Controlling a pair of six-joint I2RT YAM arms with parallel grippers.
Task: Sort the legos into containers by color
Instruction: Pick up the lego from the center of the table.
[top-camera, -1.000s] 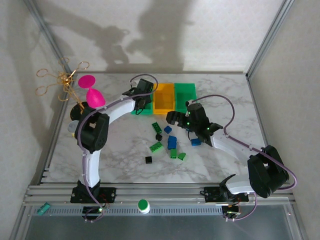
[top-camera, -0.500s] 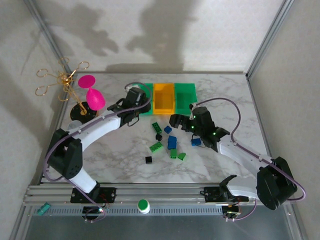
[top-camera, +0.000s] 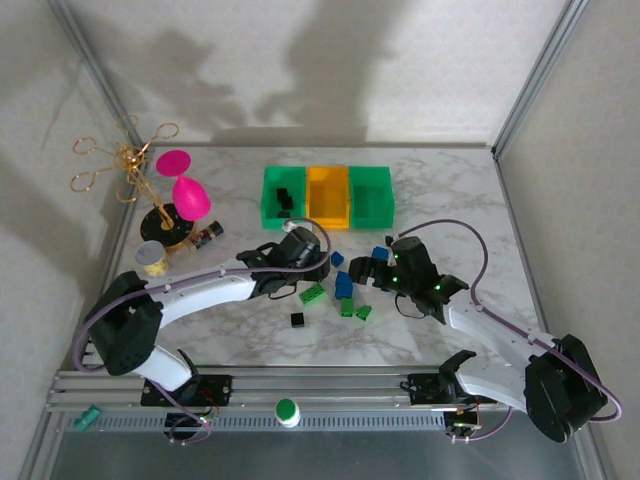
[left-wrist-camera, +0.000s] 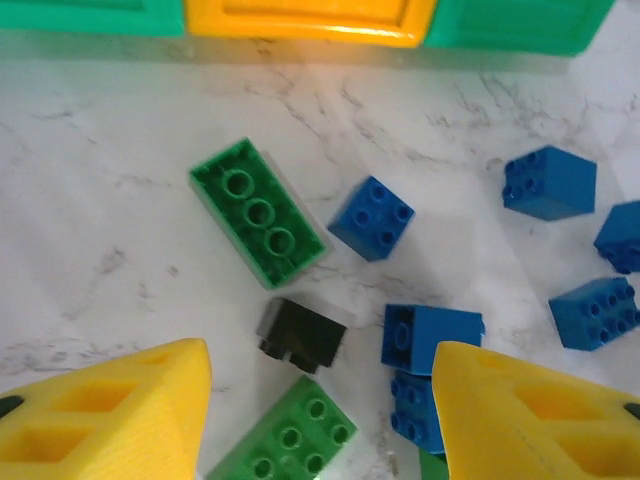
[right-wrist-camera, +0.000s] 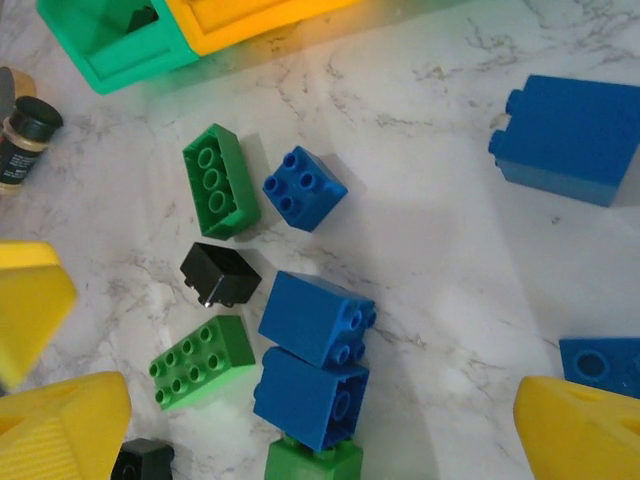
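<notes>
At the middle of the bench (top-camera: 450, 200), the left pincer (left-wrist-camera: 320, 345) and right pincer (right-wrist-camera: 320, 425) hang spread and empty over loose legos (top-camera: 344, 285): six blue, at least three green, two black. Three containers (top-camera: 327, 195) line the far edge: green, orange-yellow, green. The left one holds black. A second ago the left pincer was at that bin.

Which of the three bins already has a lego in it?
The left green bin, beside the orange bin: a black lego lies in it. The orange bin and right green bin look bare.

bright even light; soft shadows on the rear wall (top-camera: 440, 70).
</notes>
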